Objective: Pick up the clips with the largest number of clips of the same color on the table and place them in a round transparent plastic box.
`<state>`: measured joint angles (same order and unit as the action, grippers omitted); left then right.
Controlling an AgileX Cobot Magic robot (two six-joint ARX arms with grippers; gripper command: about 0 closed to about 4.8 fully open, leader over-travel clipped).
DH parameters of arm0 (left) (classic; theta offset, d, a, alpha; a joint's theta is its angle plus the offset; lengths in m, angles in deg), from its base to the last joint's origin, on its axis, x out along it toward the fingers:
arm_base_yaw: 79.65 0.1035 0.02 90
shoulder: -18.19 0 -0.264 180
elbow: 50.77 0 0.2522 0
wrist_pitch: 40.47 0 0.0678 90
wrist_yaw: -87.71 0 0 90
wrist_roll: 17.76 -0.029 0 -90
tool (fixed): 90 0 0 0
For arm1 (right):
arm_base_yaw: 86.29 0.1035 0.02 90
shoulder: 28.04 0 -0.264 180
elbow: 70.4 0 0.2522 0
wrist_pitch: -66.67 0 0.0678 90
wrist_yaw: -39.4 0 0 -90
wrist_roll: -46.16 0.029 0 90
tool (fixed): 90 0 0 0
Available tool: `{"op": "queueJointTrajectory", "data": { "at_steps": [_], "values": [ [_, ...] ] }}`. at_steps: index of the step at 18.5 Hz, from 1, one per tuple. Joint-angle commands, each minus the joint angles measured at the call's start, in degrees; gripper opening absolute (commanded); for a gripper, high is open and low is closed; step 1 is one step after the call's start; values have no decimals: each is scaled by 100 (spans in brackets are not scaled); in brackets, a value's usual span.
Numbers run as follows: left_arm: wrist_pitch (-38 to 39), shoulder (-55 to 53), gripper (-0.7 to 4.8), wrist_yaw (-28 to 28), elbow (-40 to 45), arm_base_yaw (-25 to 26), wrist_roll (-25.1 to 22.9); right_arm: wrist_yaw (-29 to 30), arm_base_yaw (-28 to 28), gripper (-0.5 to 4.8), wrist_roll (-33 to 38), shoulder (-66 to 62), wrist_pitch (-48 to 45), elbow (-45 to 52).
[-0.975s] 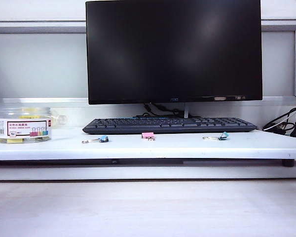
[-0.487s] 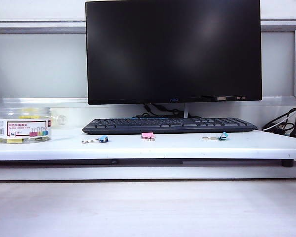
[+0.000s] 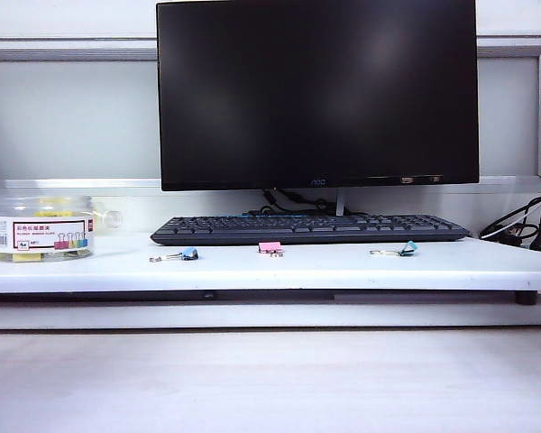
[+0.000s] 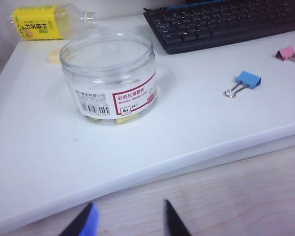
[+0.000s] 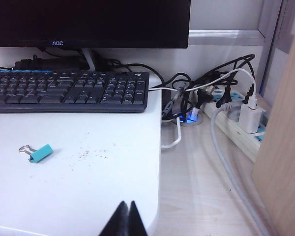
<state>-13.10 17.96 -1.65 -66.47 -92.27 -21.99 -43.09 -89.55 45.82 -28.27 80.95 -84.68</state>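
Still, left gripper (image 4: 129, 222) gapes, right gripper (image 5: 124, 220) closed, clips (image 4: 124, 118) unmoved

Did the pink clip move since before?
No. The pink clip sits at the same spot in front of the keyboard, near its middle.

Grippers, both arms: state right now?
Left gripper: open, holding nothing, pulled back off the white shelf's front edge, short of the round transparent plastic box.
Right gripper: shut, empty, near the shelf's right end.
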Motion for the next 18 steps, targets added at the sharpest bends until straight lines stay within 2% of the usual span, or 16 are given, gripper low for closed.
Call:
{"op": "queueJointTrajectory", "data": {
  "at_steps": [1,18],
  "values": [
    [87,17,183,22,28,0,15,-11,2,-1,-11,11,-57,22],
    [87,17,183,-31,28,72,15,-9,2,-1,-11,11,-57,22]
  ]
}}
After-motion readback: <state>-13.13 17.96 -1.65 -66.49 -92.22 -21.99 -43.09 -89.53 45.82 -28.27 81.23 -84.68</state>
